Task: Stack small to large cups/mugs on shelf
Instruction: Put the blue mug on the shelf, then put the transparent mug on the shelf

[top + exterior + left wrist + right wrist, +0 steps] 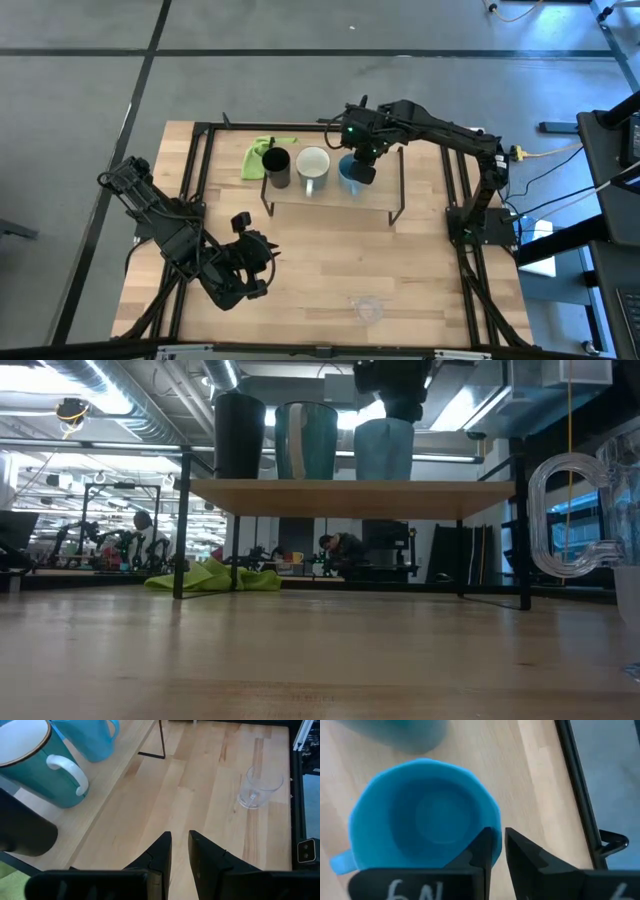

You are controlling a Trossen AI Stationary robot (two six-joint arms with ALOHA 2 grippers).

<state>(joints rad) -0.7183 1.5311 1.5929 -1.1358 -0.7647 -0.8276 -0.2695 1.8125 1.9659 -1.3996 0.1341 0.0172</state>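
Three vessels stand in a row on the shelf: a black cup, a teal mug with a white inside and handle, and a light blue mug. My right gripper is above the light blue mug, pointing down, shut on its rim. A clear cup stands on the table near the front edge. My left gripper hangs over the near left of the table, its fingers nearly together with nothing between them. My right gripper pinches the light blue mug's rim on the side away from the handle. One finger is inside the mug and the other is outside. The fingers come from above, pointing down. The mug stands upright on the shelf board.
A green cloth lies on the table behind the shelf's left end. The shelf's thin black legs stand at its corners. Bare tabletop lies between the shelf and the clear cup.
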